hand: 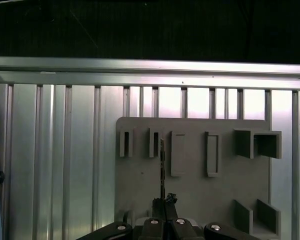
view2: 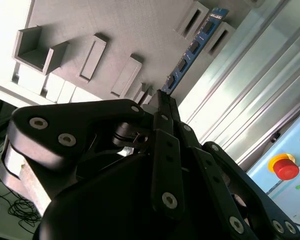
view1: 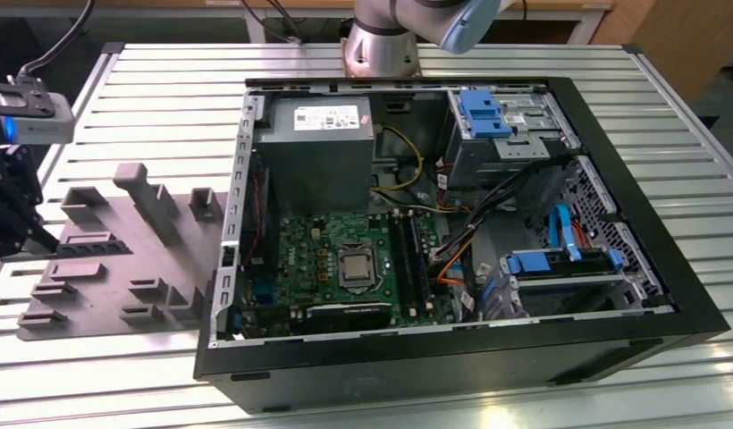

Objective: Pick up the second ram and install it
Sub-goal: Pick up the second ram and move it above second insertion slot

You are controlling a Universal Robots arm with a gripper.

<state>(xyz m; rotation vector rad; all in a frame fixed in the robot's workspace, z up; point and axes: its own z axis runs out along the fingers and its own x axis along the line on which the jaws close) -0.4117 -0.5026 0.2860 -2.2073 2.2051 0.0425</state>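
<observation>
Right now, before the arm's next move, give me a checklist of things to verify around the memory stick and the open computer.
1. Fingers shut on the second ram: ok, they clamp one end in the second wrist view.
2. Ram straight in line with the gripper: ok, edge-on in the first wrist view.
3. Ram clear of the grey tray: cannot tell.
4. Case open above the green board: ok.
5. Black slots free of the cables: cannot tell; cables lie close on the exterior view's right.
</observation>
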